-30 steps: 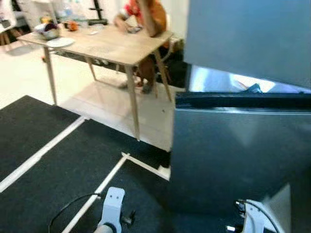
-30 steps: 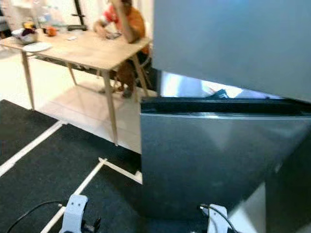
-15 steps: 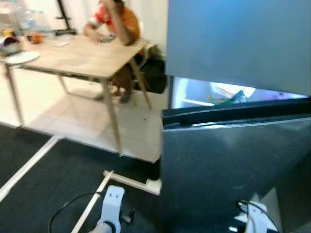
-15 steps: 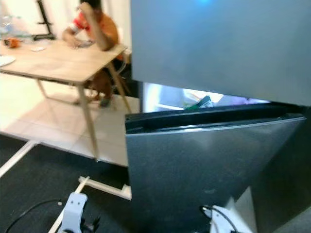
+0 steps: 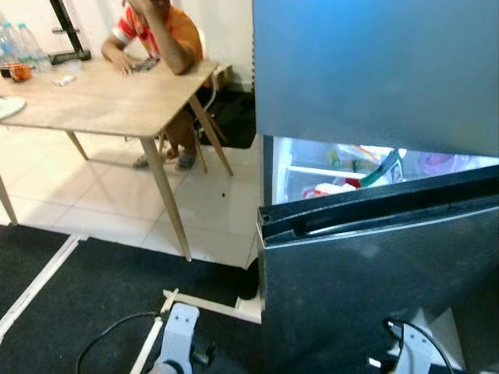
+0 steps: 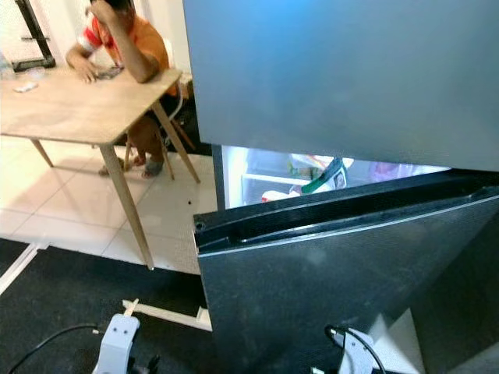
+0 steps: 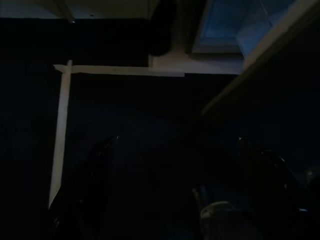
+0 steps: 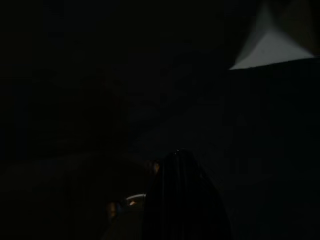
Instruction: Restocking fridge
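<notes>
A tall grey fridge (image 5: 374, 70) stands ahead on the right, its upper door closed. Its lower door (image 6: 343, 288) hangs partly open toward me, its top edge slanting across the view. Behind it the lit inside (image 5: 351, 167) shows shelves with a green-and-white packet (image 6: 326, 176) and other food. My left arm (image 5: 178, 343) hangs low over the black mat, left of the door, and my right arm (image 5: 413, 351) hangs low in front of the door. In the dark left wrist view, my left gripper (image 7: 177, 142) points down at the black mat with its fingers (image 7: 95, 175) spread apart. The right wrist view is nearly black.
A wooden table (image 5: 101, 97) stands to the left on white tiles, with a person in an orange shirt (image 5: 160, 31) seated behind it. Bottles (image 5: 19, 47) and small items lie on its far end. Black mat with white tape lines (image 5: 39, 280) covers the floor near me.
The camera has turned right and come closer to the fridge, so the table slid left. More of the lit fridge interior now shows behind the open lower door.
</notes>
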`<state>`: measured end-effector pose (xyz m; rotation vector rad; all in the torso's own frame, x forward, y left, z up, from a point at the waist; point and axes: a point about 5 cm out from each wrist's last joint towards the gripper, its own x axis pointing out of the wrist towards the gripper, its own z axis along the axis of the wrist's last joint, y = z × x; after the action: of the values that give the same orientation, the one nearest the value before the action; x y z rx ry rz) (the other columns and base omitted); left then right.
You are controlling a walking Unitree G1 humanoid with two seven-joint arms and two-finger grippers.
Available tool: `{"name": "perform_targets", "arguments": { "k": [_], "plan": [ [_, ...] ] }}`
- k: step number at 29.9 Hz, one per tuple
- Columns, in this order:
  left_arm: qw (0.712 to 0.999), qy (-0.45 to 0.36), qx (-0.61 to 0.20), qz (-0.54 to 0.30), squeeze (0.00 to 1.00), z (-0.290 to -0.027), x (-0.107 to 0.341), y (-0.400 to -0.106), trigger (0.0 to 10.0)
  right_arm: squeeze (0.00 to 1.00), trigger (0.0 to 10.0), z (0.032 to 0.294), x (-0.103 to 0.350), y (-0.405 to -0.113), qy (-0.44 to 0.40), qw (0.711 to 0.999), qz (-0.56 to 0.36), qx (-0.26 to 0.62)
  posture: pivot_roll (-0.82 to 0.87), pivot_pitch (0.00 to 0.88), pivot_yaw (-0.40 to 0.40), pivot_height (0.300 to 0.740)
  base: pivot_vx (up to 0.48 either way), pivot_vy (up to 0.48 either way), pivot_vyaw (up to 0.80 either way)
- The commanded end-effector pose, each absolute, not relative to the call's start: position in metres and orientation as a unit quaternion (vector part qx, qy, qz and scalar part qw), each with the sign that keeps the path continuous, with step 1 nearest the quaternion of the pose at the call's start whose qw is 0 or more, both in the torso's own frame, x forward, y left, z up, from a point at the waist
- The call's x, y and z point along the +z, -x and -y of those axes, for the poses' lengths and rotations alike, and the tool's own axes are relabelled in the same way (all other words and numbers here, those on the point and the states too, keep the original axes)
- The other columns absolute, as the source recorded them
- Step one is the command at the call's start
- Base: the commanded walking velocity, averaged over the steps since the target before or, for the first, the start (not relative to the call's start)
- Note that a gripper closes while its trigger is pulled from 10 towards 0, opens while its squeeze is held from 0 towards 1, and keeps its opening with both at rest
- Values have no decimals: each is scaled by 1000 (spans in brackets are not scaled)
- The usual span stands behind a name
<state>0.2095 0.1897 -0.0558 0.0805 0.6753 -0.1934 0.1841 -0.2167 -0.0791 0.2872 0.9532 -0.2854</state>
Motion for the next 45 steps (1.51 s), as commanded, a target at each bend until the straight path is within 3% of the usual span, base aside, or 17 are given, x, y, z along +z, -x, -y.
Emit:
{"name": "perform_targets", "arguments": {
  "k": [1,8,9,10,11,13,14,15,18,23,27,36,40,45],
  "plan": [
    [933,-42,-99,-344,0,-190,-61,-202,10000,0,10000,220,-82,-178,-141,863,-463,-147,5,52,22,740,0,0,0],
    [933,-44,-88,-347,0,-194,-61,-201,10000,0,10000,209,-78,-188,-92,879,-464,-65,5,57,18,740,0,0,0],
    [932,-45,-84,-349,0,-196,-62,-200,10000,0,10000,199,-75,-196,-71,886,-457,-7,5,57,18,740,0,0,0],
    [932,-45,-84,-349,0,-196,-62,-200,10000,0,10000,199,-75,-196,-71,886,-457,-7,5,57,18,740,0,0,0],
    [932,-46,-83,-350,0,-197,-62,-200,10000,0,10000,186,-68,-209,-61,897,-434,62,7,62,16,740,0,0,0],
    [932,-46,-83,-350,0,-197,-62,-200,10000,0,10000,186,-68,-209,-61,897,-434,62,7,62,16,740,0,0,0],
    [932,-46,-81,-350,0,-198,-62,-199,10000,0,10000,175,-59,-221,-54,902,-409,128,11,64,12,740,0,0,0],
    [932,-46,-81,-350,0,-198,-62,-199,10000,0,10000,175,-59,-221,-54,902,-409,128,11,64,12,740,0,0,0],
    [931,-45,-82,-352,0,-199,-64,-196,10000,0,10000,161,-40,-243,-27,902,-354,246,13,64,8,740,0,0,0],
    [931,-45,-82,-353,0,-199,-64,-194,10000,0,10000,161,-33,-248,-17,907,-327,264,15,65,2,740,0,0,0],
    [930,-44,-79,-357,0,-199,-67,-188,10000,0,10000,160,-11,-259,9,931,-215,294,15,69,-4,740,0,0,0],
    [929,-46,-79,-359,0,-201,-68,-185,10000,0,10000,150,3,-267,16,942,-147,301,13,71,2,740,0,0,0],
    [929,-50,-79,-359,0,-203,-67,-187,10000,0,10000,131,34,-294,20,960,-64,273,11,73,10,740,0,0,0],
    [930,-56,-82,-355,0,-205,-64,-195,10000,0,10000,111,63,-333,95,968,-68,222,11,72,12,740,0,0,0]
  ]
}}
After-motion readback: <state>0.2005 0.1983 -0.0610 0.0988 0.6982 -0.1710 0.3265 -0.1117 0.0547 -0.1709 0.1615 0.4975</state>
